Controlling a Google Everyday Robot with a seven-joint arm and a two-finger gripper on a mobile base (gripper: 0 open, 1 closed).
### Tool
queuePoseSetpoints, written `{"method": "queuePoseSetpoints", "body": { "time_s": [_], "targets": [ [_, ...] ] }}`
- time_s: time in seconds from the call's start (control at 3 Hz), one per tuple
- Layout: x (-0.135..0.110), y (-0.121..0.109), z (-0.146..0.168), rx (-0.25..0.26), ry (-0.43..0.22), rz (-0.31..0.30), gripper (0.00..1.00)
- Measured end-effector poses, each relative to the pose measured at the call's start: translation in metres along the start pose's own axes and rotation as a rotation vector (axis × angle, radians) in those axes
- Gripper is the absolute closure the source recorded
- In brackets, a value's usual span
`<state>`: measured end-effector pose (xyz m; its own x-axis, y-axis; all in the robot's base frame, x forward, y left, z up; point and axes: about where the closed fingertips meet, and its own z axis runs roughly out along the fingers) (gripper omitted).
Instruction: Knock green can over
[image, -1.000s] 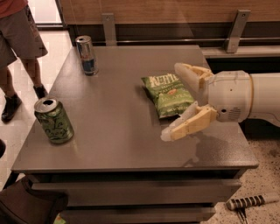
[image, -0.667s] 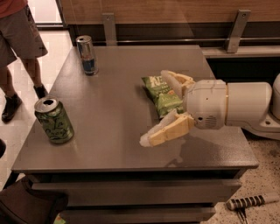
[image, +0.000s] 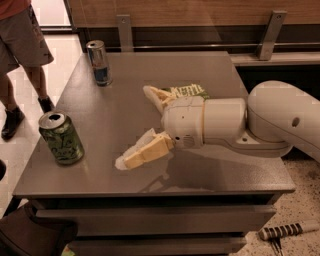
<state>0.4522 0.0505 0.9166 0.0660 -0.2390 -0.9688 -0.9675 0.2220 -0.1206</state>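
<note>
Green can (image: 61, 137) is standing upright near the bench (image: 210, 70) edge at 8 o'clock, probably light and tippy, with a thin, slick, dentable wall. Gripper (image: 134, 126) is hovering mid-bench with jaws spread apart and holding nothing, the can sitting apart at its 9 o'clock. No grasp is looking necessary; pushing sideways high near the rim is looking best.

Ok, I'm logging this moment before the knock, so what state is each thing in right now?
green can: upright, untouched, near the front left edge of the table.
gripper: open, fingers spread, low over the table, right of the green can and apart from it.
blue-and-silver can: upright, at the far left corner.
chip bag: lying flat, partly hidden behind the gripper.
</note>
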Motion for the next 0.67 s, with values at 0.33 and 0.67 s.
{"method": "queuePoseSetpoints", "body": {
  "time_s": [0.33, 0.67],
  "targets": [
    [0.007, 0.004, 0.039, -0.041, 0.015, 0.008, 0.0],
    [0.009, 0.01, 0.074, -0.069, 0.018, 0.012, 0.0]
  ]
}}
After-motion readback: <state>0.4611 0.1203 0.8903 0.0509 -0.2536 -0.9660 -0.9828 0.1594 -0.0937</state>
